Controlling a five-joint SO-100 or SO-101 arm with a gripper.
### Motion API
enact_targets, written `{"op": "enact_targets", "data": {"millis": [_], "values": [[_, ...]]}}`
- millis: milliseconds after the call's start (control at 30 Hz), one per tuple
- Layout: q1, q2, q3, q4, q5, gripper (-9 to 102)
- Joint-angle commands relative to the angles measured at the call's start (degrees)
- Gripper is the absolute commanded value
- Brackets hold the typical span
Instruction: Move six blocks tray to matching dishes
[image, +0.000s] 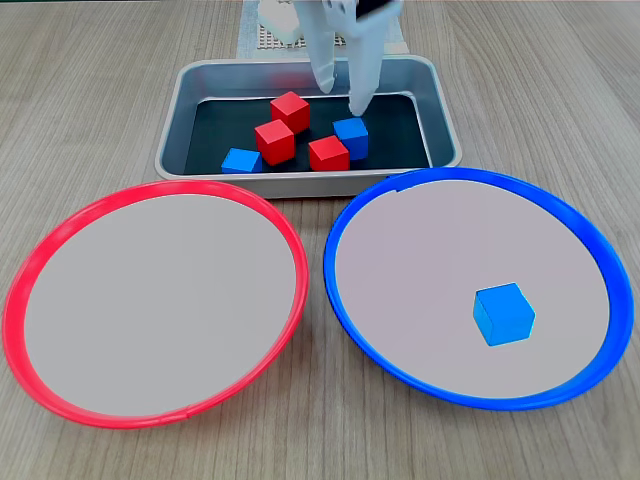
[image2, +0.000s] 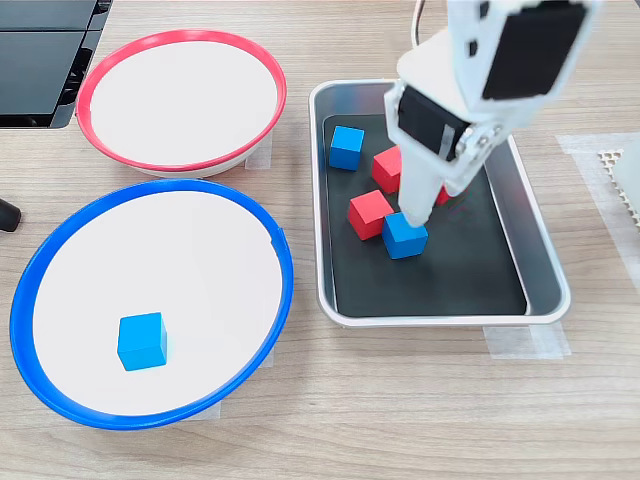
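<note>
Matt cubes (image: 290, 109) lie in a brushed-metal tray (image: 178, 110) on a wood-grain table (image: 90, 90), beside glossy-rimmed dishes (image: 460, 398).

On the wooden counter (image2: 420, 420) the silver tray (image2: 545, 262) sits at three o'clock and holds two blue blocks and three red ones. The white hand (image2: 412, 205) reaches down into it, its tips just above the blue block (image2: 405, 236) near the tray's middle. The red-rimmed dish (image2: 95, 90) lies at eleven o'clock. The blue-rimmed dish (image2: 280, 270), at eight o'clock, carries one blue cube (image2: 142, 341).
</note>
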Motion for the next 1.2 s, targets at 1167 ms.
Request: {"op": "enact_targets", "data": {"millis": [1167], "values": [[-9.0,-17.1,-30.0,-21.2,17.7,1]]}}
